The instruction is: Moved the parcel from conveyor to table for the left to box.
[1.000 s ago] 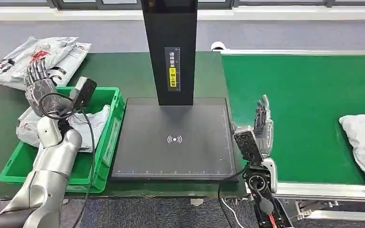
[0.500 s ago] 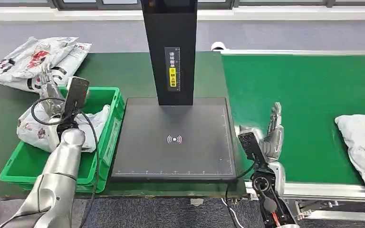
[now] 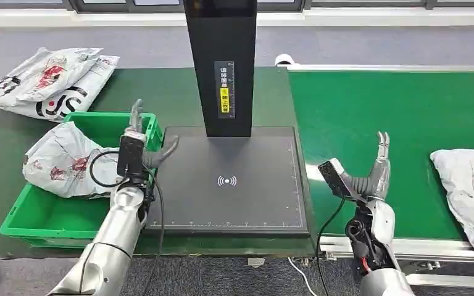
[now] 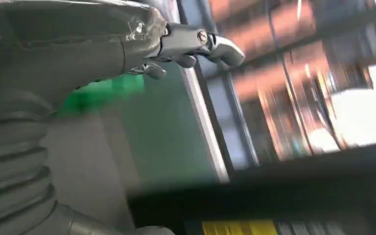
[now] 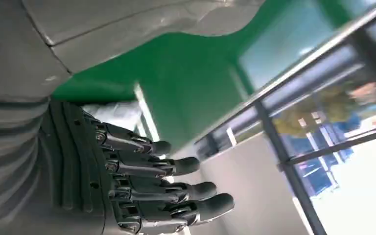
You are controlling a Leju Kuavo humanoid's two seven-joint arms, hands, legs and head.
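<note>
A grey-white parcel (image 3: 466,194) lies on the green conveyor belt (image 3: 395,123) at the far right. My right hand (image 3: 373,172) hovers over the belt's near edge, well left of that parcel, fingers straight and apart, holding nothing; its spread fingers (image 5: 166,183) also appear in the right wrist view. My left hand (image 3: 145,145) is raised at the seam between the green crate (image 3: 37,213) and the black scanner plate (image 3: 225,179), fingers apart and empty. A crumpled parcel (image 3: 65,160) lies in the crate.
A black scanner post (image 3: 221,61) rises from the back of the plate. Two more printed parcels (image 3: 49,83) lie on the dark green table at the far left. The belt's metal frame (image 3: 407,246) runs along the near side.
My left hand swung from above the crate rightward to the plate's left edge, leaving the crumpled parcel in the crate. My right hand shifted right along the belt edge. The conveyor parcel crept left.
</note>
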